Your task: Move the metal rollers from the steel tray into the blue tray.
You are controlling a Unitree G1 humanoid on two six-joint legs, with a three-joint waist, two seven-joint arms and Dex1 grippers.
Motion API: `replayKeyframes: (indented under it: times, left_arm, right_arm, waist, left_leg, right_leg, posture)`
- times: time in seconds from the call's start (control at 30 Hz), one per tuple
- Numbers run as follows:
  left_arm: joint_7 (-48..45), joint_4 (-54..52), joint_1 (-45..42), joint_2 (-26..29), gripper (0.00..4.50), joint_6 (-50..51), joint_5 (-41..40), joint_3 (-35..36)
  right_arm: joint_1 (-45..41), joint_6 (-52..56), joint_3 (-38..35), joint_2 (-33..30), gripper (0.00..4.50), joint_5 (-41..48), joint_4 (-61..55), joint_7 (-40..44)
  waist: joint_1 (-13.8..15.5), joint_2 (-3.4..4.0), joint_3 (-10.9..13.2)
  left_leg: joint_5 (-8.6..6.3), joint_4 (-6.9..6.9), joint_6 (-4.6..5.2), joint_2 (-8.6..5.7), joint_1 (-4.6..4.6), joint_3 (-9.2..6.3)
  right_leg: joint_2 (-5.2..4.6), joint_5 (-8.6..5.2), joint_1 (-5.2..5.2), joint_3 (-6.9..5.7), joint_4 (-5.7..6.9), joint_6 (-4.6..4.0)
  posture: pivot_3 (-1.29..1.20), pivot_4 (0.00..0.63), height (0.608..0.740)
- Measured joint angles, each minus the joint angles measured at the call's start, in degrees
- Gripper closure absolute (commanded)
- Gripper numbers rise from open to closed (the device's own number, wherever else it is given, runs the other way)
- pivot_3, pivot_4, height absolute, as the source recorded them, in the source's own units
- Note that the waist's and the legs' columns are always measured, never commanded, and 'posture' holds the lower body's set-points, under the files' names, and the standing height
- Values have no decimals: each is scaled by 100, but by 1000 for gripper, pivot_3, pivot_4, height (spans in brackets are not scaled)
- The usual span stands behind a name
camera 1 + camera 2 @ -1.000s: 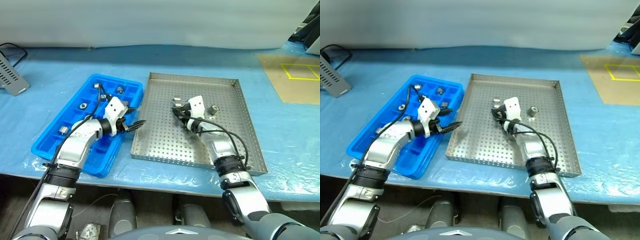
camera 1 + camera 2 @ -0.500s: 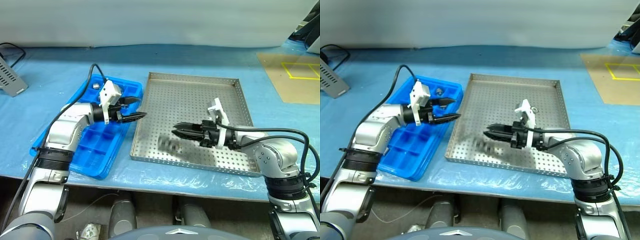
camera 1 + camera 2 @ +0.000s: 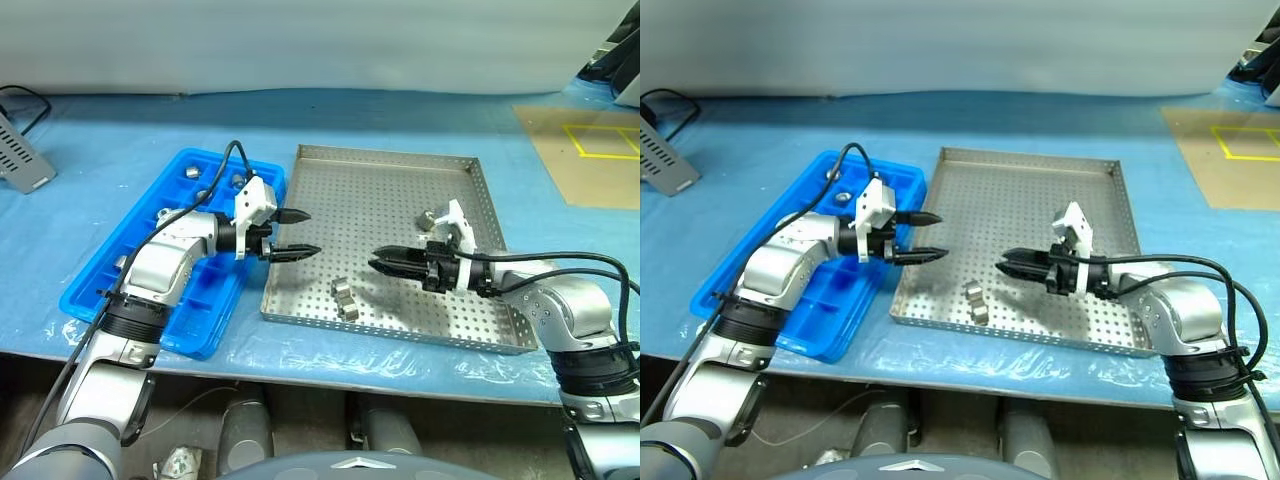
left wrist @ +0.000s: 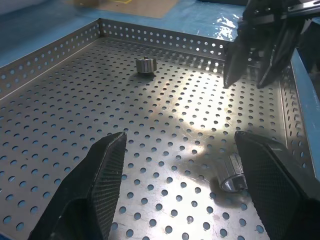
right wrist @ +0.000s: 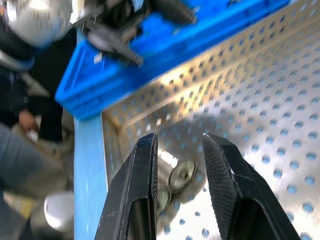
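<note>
The steel tray (image 3: 390, 153) holds three metal rollers: two together near its front left (image 3: 344, 300), also seen in the right wrist view (image 5: 181, 175), and one toward the far right (image 3: 427, 217). The blue tray (image 3: 205, 310) beside it on the left has several rollers (image 3: 190, 172) in its compartments. My left gripper (image 3: 298, 234) is open and empty over the steel tray's left rim, pointing right. My right gripper (image 3: 378, 262) points left above the tray floor. Its fingers stand close together with nothing between them, and the two front rollers lie just beyond its tips.
A blue sheet covers the table. A grey device (image 3: 20, 150) sits at the far left. A brown board with yellow tape (image 3: 590, 150) lies at the far right. The table's front edge runs just below both trays.
My right gripper drew back from the tray's middle toward its right front, turning to point left. Two rollers now lie near the front left. My left gripper swung from the blue tray to the steel tray's rim.
</note>
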Motion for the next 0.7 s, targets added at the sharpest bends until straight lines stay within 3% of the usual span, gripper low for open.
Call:
replayKeyframes:
  times: [0.07, 0.23, 0.5, 0.7]
  left_arm:
    - [46, 42, 3, -5, 805, -19, 31, 0]
    - [162, 49, 42, -35, 805, -74, 60, 4]
    - [353, -61, 198, -57, 805, -59, 62, 8]
    - [527, -72, 302, -55, 805, -57, 64, 12]
  right_arm:
    - [9, -440, 283, -77, 2514, -362, -5, 151]
    - [-75, -1575, 1048, 74, 874, -1355, 489, 377]
    - [-972, -2527, 2147, 536, 874, -2573, 761, 563]
    - [-1747, -2863, 2126, -263, 874, -2643, 680, 1580]
  waist:
    - [-7, 0, 0]
    - [-15, 0, 0]
    - [-22, 0, 0]
    - [26, 0, 0]
  left_leg:
    - [0, 3, 0, 1, 2, 0]
    - [1, 15, -2, 2, 5, -1]
    - [1, 26, -1, 5, -1, -2]
    - [-17, 79, 26, 8, 0, -6]
  right_leg:
    - [0, 0, 0, 0, 4, 0]
    - [-1, 0, 3, 0, 16, 0]
    - [0, 0, -8, 0, 37, -1]
    - [-4, 0, 21, 0, 47, -1]
  posture:
    - [-210, 150, 740]
    - [-191, 150, 740]
    - [-172, 150, 740]
    - [-155, 150, 740]
